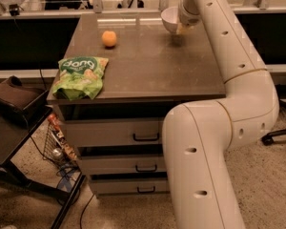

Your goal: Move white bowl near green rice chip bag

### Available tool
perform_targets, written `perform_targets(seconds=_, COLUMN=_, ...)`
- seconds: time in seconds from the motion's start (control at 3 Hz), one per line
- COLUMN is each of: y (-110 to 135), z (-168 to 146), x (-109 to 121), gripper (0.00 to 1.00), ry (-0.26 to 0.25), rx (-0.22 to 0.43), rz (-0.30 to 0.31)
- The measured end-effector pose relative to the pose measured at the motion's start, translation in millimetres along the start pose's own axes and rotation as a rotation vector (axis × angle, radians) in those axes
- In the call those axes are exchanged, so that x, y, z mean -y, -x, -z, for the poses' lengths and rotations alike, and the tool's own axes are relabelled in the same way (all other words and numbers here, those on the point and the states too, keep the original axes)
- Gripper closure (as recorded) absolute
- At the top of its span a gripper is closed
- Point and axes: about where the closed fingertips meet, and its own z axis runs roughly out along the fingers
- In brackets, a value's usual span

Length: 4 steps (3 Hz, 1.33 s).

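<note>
The white bowl point(169, 18) hangs tilted just above the far right part of the brown cabinet top point(148, 66), with its shadow on the surface below. My gripper point(182, 26) is at the bowl's right rim, shut on it, and is largely hidden behind my wrist. The green rice chip bag point(80, 75) lies at the front left corner of the top, far from the bowl.
An orange fruit point(109, 38) sits at the back left of the top, between bowl and bag. My arm runs down the right side of the cabinet. Drawers point(114, 132) face front. A black stand point(14, 104) and wire basket point(57, 144) are on the left.
</note>
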Motion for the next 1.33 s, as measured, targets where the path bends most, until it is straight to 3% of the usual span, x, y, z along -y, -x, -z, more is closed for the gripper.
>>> perform_targets(seconds=0.33, y=-0.1, z=75.6, x=13.3, gripper=1.00, ry=-0.015, rx=-0.036, rz=0.052)
perform_targets(seconds=0.67, y=7.4, z=125.3, x=16.2, gripper=1.00, ry=-0.028, rx=-0.001, rz=0.090)
perform_targets(seconds=1.0, y=23.7, z=164.1, x=9.5, gripper=1.00, ry=-0.042, rx=0.129, rz=0.153)
perform_targets(seconds=1.33, y=23.5, z=163.6, x=9.6, gripper=1.00, ry=-0.042, rx=0.129, rz=0.153)
